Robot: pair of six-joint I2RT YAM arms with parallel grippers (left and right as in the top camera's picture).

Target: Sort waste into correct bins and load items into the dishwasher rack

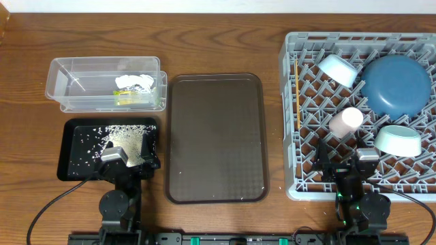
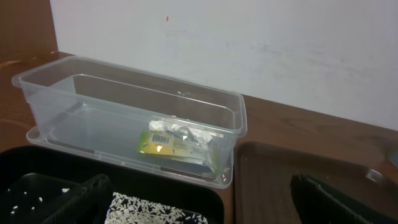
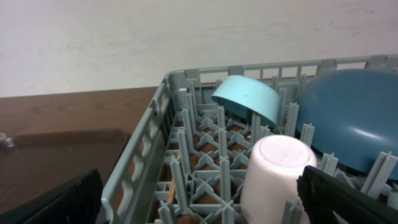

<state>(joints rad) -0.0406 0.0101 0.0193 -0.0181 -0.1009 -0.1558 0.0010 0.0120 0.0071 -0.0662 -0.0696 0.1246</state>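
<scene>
The clear tub (image 1: 102, 82) holds the crumpled yellow-green and white wrapper (image 1: 133, 92), which also shows in the left wrist view (image 2: 174, 142). The black tray (image 1: 75, 167) holds scattered white rice (image 1: 126, 136). My left gripper (image 1: 129, 163) is open and empty over the tray's front right part, above the rice (image 2: 155, 214). The grey dishwasher rack (image 1: 289, 184) holds the light-blue bowl (image 1: 338, 69), dark-blue dish (image 1: 396, 85), pale-pink cup (image 1: 346, 121), mint-green bowl (image 1: 397, 140) and wooden stick (image 1: 298, 95). My right gripper (image 1: 344, 170) is open and empty over the rack's front, just short of the cup (image 3: 277, 174).
The larger brown serving tray (image 1: 214, 136) lies between the bins and the rack, with a few rice grains near its front edge. A white wall stands behind the table. Both arm bases sit at the table's front edge.
</scene>
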